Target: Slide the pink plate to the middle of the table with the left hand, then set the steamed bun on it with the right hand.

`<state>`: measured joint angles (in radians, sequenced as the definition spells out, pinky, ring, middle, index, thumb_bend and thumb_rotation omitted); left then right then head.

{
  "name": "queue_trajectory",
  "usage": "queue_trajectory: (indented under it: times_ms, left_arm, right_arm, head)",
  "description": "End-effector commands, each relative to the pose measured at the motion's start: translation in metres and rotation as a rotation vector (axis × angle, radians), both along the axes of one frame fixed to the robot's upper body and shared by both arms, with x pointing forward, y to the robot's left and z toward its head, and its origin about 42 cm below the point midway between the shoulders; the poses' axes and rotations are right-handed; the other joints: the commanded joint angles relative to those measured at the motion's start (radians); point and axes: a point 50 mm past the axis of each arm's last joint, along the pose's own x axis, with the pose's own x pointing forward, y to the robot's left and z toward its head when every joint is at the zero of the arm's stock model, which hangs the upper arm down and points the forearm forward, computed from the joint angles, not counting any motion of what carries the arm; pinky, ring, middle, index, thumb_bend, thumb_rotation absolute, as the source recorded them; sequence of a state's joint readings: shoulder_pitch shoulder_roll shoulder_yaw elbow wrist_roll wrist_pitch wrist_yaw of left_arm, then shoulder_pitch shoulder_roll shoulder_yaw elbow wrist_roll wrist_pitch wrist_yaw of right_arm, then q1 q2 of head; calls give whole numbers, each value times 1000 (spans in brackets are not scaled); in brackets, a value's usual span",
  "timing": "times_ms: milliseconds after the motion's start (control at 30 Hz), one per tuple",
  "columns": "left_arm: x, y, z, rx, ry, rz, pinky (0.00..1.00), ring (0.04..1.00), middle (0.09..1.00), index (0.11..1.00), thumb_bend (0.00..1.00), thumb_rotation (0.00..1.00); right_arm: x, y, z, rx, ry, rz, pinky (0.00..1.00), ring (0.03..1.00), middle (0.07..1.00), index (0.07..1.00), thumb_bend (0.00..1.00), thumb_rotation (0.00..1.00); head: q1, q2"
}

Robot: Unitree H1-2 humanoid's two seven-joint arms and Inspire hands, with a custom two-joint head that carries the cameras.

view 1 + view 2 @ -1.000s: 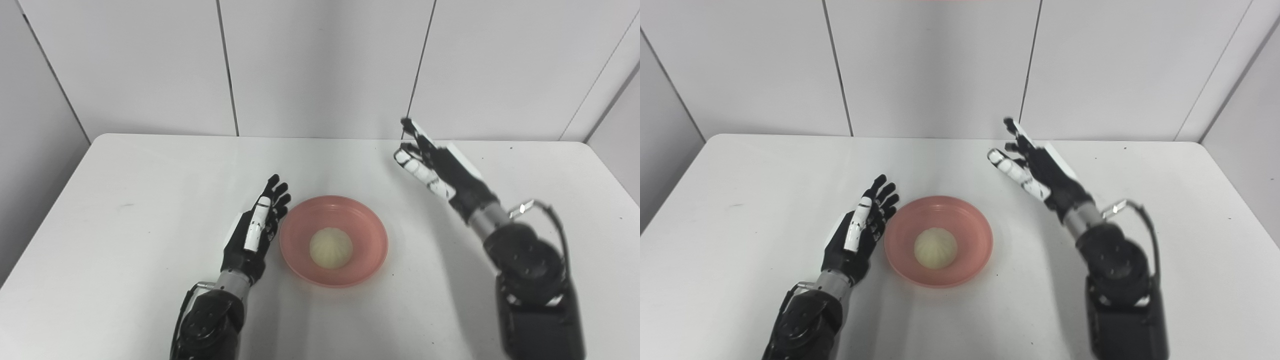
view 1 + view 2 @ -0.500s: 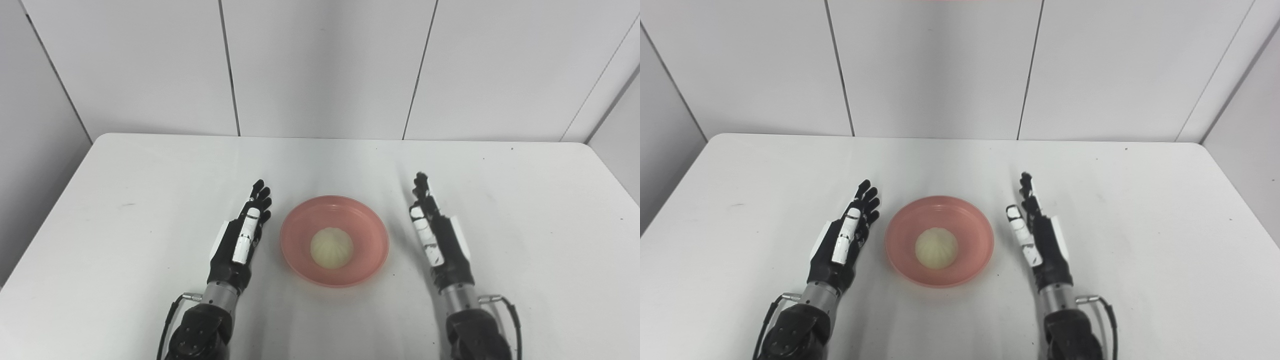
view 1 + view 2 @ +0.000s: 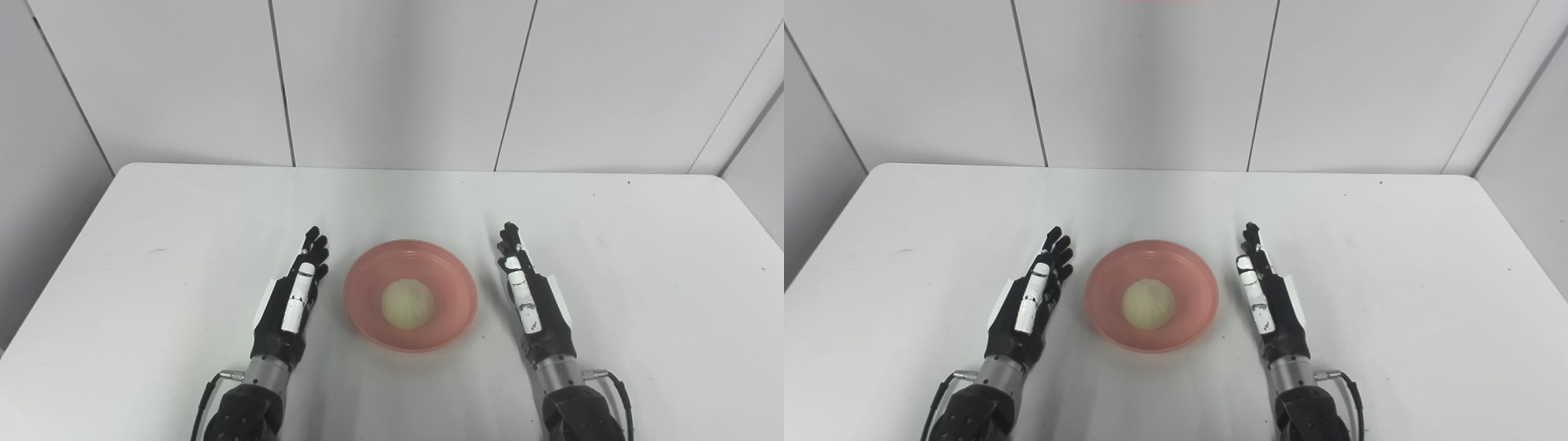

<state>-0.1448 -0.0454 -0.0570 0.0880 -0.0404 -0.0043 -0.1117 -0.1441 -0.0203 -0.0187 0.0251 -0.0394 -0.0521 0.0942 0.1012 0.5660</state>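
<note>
Left robot hand [image 3: 293, 303] laid out flat near the front of the desk [image 3: 153, 245], fingers straight and slightly apart, pointing away toward the wall, holding nothing. Right robot hand [image 3: 531, 300] mirrored on the other side, likewise extended and empty, thumb edge turned up, fingers close together but not curled. Both clear of the plate, a strip of bare desk on either side.

Between them, pink plate [image 3: 456, 288], round and shallow, sitting flat about midway across the desk and toward its near half. In the plate's hollow, pale bun [image 3: 407, 304], pleated on top, resting roughly at centre and touching neither robot hand.

Dark forearms and a thin cable at each wrist entering from the bottom edge. White desk with rounded far corners, a faint smudge [image 3: 156, 250] at left, a few small specks further back. Behind, plain light wall panels [image 3: 392, 79] split by dark vertical seams.
</note>
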Motion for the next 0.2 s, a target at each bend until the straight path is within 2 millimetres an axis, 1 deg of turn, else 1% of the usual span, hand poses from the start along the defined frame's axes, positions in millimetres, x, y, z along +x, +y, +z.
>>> queue_trajectory:
  times_ms: [0,167]
  left_arm:
    - [-7,9,-23,7,113,12,1000,999,1000,1000,341,1000]
    - [1,11,-25,22,115,8,1000,986,998,1000,334,1000]
  right_arm:
    - [4,2,10,18,-26,15,1000,1000,1000,1000,296,1000]
    - [5,0,6,26,-7,22,1000,1000,1000,1000,262,1000]
  head:
    - [6,-1]
    - [18,-2]
